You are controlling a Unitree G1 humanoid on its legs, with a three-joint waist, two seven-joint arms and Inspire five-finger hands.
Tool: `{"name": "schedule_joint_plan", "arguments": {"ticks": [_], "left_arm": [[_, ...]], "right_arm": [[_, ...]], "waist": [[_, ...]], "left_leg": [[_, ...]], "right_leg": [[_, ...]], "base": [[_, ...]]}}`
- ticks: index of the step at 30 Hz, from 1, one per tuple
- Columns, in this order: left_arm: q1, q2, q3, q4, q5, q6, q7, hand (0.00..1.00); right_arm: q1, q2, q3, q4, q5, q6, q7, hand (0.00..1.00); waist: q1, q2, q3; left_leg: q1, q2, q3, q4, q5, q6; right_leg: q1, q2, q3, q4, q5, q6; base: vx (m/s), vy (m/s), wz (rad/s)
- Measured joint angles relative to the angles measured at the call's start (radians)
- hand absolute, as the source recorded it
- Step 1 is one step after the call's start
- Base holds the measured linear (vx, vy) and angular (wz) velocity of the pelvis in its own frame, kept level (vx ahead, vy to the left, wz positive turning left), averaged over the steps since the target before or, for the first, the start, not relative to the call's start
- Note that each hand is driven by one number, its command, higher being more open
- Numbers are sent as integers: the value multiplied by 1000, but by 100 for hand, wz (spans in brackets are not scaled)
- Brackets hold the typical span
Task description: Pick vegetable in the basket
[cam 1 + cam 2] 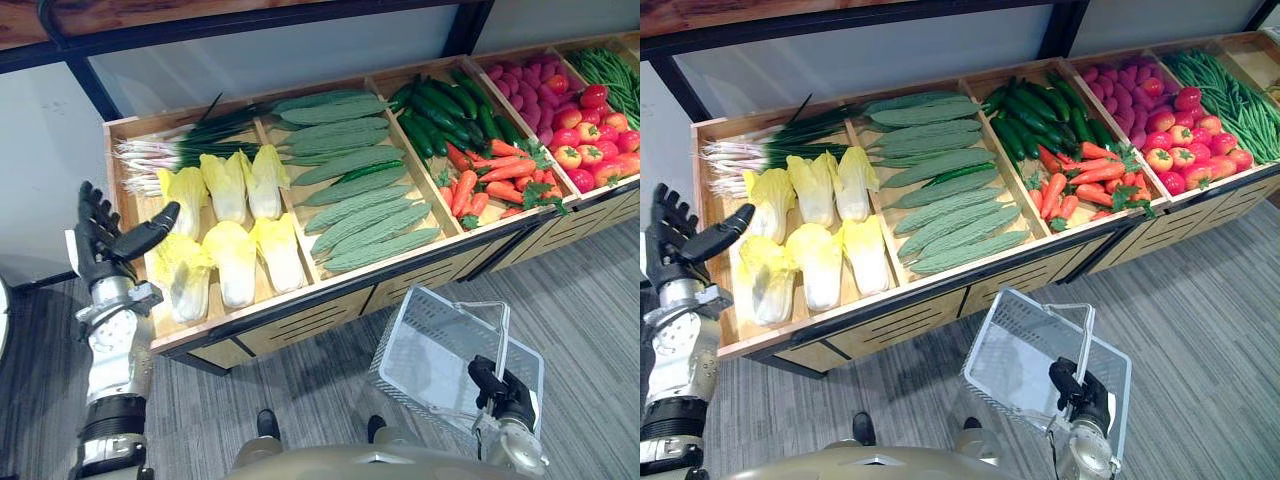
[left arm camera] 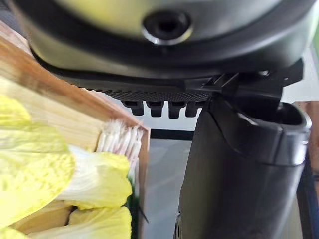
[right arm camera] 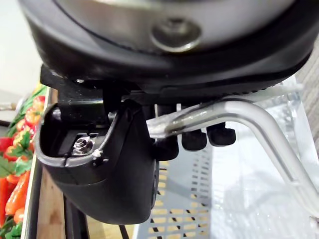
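Gripped basket (image 1: 430,345) handle (image 3: 249,117) in curled fingers of right hand (image 1: 500,392), before counter (image 1: 300,318). Held left hand (image 1: 102,250) wide open beside cabbages (image 1: 232,262) in leftmost bin. Judged mid-reach; needed next to close round one.

Cut off by the picture's edge at the stand's (image 1: 300,315) right end: green beans (image 1: 612,70). Hidden in part under the right hand's (image 1: 505,392) curled fingers (image 3: 194,140): basket handle (image 3: 259,124). Blurred from closeness, cropped at the edge: cabbages (image 2: 30,174).
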Motion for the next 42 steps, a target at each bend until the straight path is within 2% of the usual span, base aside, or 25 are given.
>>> {"name": "schedule_joint_plan", "arguments": {"ticks": [15, 24, 32, 40, 42], "left_arm": [[4, -17, -3, 100, 42, 15, 21, 100], [46, -73, -3, 133, 73, 33, 20, 100], [47, -82, -15, 219, 73, 45, 8, 100], [46, -85, -19, 243, 74, 21, -2, 100], [43, -87, -20, 264, 73, 0, -2, 100]], "right_arm": [[-12, 0, 21, 0, -3, 0, -20, 0], [-9, 13, 39, 1, -4, 0, -20, 0], [-10, 26, 51, 2, -26, 0, -20, 0], [-15, 25, 60, 13, -35, 0, -21, 0], [-21, 25, 60, 27, -35, 0, -23, 0]], "waist": [[2, 1, 51], [3, 1, 54], [4, -1, 63], [5, 5, 76], [5, 5, 76]], "left_leg": [[7, 0, -9, -1, 0, 1], [6, 0, -8, -1, -1, 0], [6, 0, -6, -1, -2, 0], [7, 0, -2, -1, -4, 0], [7, 0, -1, -2, -4, 0]], "right_leg": [[16, -1, -18, -25, 7, 2], [20, -1, -20, -36, 11, 4], [21, -1, -19, -39, 12, 4], [21, -1, -16, -42, 13, 5], [21, -1, -16, -43, 14, 5]], "base": [[-3, 2, 1], [0, 0, 0], [0, 0, 0], [0, 0, 0], [0, 0, 0]]}}
